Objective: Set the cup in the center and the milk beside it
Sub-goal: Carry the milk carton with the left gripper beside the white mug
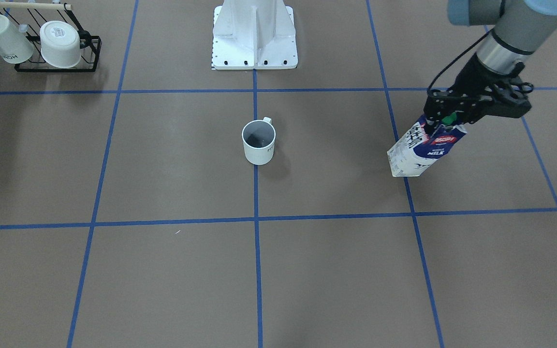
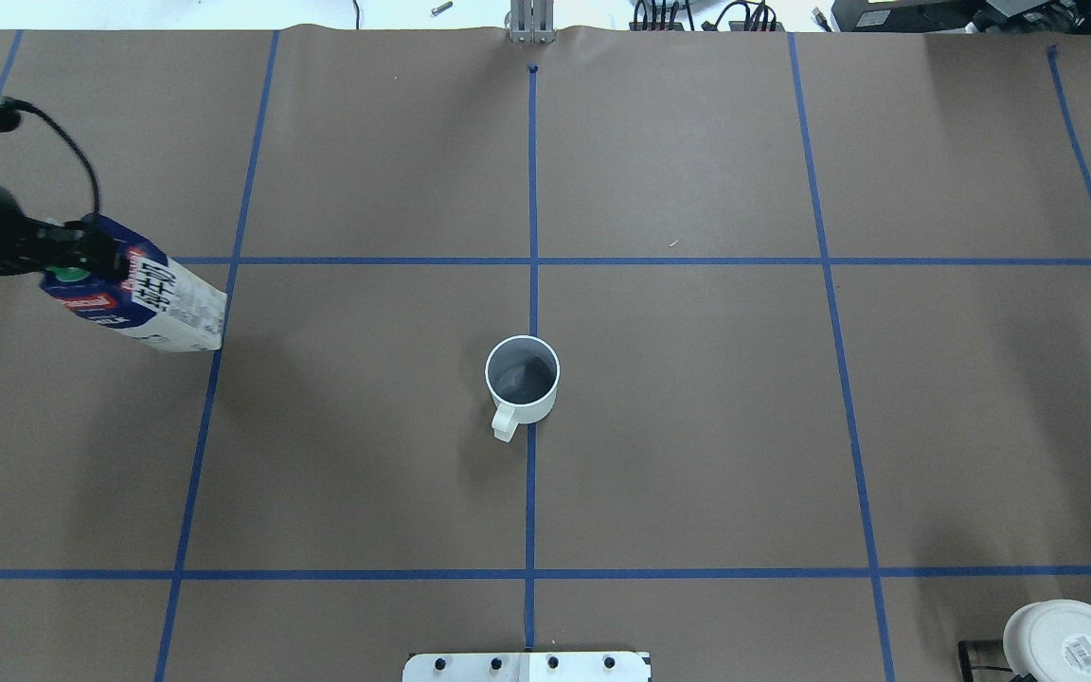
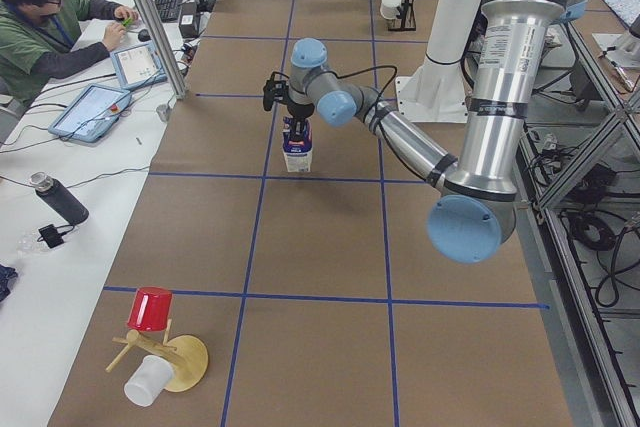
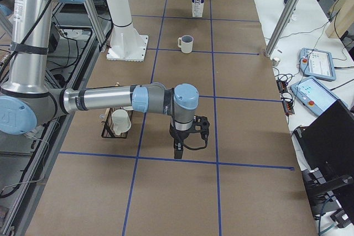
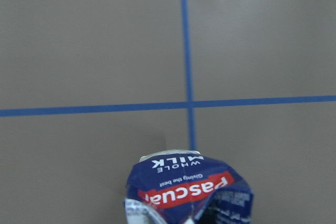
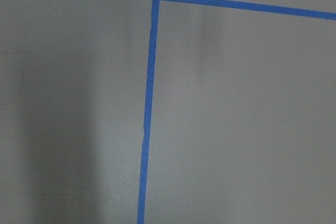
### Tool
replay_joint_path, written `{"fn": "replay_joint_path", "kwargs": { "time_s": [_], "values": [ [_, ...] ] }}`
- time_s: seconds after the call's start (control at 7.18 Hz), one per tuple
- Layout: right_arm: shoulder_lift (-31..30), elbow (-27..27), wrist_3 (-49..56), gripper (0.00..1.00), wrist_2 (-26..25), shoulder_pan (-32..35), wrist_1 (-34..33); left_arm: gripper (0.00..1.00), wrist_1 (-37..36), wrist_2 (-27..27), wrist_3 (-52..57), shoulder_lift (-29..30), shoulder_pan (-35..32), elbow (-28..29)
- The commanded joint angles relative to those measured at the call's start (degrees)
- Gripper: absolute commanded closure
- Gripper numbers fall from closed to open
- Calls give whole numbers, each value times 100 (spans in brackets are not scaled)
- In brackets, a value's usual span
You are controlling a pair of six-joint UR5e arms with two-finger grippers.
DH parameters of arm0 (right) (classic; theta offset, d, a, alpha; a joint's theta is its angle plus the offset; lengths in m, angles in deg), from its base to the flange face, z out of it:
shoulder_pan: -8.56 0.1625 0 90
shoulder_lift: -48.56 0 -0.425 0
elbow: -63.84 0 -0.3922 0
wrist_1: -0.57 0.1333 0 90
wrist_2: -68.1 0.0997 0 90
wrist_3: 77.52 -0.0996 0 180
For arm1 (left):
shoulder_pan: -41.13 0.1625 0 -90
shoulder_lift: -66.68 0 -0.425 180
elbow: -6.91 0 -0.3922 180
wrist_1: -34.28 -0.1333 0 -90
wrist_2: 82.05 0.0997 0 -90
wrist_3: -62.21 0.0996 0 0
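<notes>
The small white cylindrical mug with a loop handle and dark grey inside, the cup [image 1: 259, 142], stood upright on the middle blue tape line [image 2: 531, 189], at the center [image 2: 532, 313] of the brown gridded table [image 2: 697, 426]. I judged that half of the job done.

The tall navy-and-white milk carton [image 1: 423, 147] with the green screw cap was well apart from the cup, out on the robot's left by the next tape line. The left gripper [image 1: 445, 121] pinched it at the folded top beside the cap. What was left, as I read it, was to carry the carton across and set it just beside the cup.

The left side view showed the carton upright with its base at or just above the table (I could not tell which), while the front view made it look tilted. Only the right side view showed the right gripper [image 4: 187, 139], raised well over the table and far from both. I could not tell whether it was spread or pressed together.
</notes>
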Motion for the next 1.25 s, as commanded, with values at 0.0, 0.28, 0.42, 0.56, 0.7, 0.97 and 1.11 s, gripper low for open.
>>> {"fn": "replay_joint_path", "kwargs": {
  "time_s": [0.0,0.28,0.42,0.56,0.7,0.97,1.11],
  "values": [
    [0,-8,-1,0,-2,0,-1,100,-1575,648,-988,1706,1098,131],
    [0,-8,-10,0,-2,0,-1,100,-1801,1070,-1360,2406,1671,579],
    [0,-8,-10,0,7,0,-1,100,-1792,1176,-1570,2643,1804,790],
    [0,-8,-10,0,7,0,-1,100,-1784,1186,-1581,2663,1822,835],
    [0,-8,-10,0,7,0,-1,100,-1784,1212,-1572,2646,1823,836],
    [8,-8,-10,0,7,0,-1,50,-1740,1256,-1546,2663,1823,958],
    [8,-8,-10,0,7,-9,-1,30,-1696,1256,-1528,2663,1831,950]
  ]
}}
